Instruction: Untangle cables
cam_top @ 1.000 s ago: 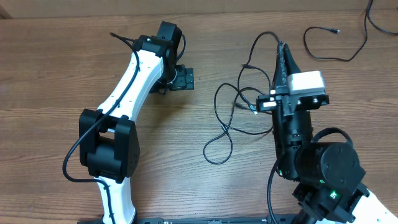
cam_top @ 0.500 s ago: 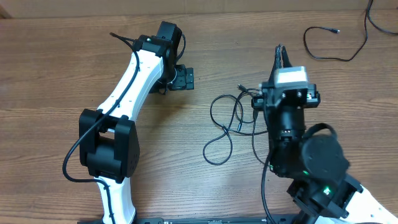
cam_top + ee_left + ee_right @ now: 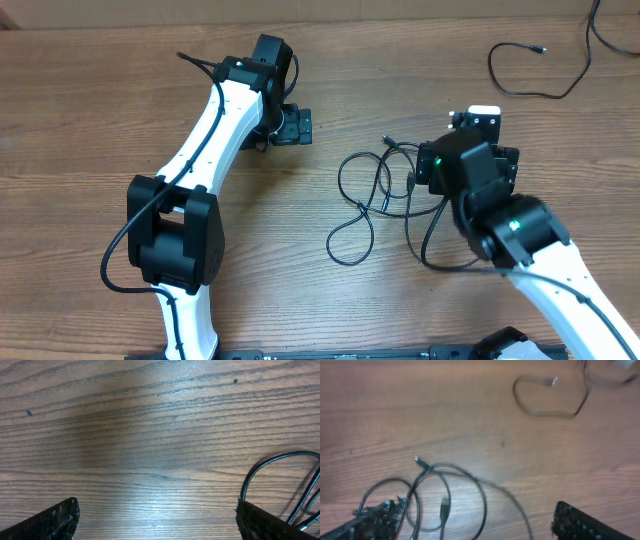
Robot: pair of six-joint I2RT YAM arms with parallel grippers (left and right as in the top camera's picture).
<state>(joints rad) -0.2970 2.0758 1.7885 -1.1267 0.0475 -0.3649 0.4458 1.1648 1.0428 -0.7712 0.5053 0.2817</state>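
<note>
1. Tangled cables (image 3: pixel 383 195) lie looped on the wooden table (image 3: pixel 80 120), beside the right arm.
2. Right gripper (image 3: pixel 477 522) hangs above them, fingers spread and empty; left gripper (image 3: pixel 157 520) is likewise spread.
3. Best to pinch one plug end (image 3: pixel 443 505) and draw it outward slowly.

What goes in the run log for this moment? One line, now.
left claw: open, empty | right claw: open, empty, over tangle | cables: looped together, ungripped | stray cable: apart, far side

Two white robot arms (image 3: pixel 215 130) (image 3: pixel 545 255) are standing beside one tangle of thin black cables (image 3: pixel 383 187). Two separate black cords (image 3: pixel 494 70) (image 3: pixel 597 30) are lying apart.
</note>
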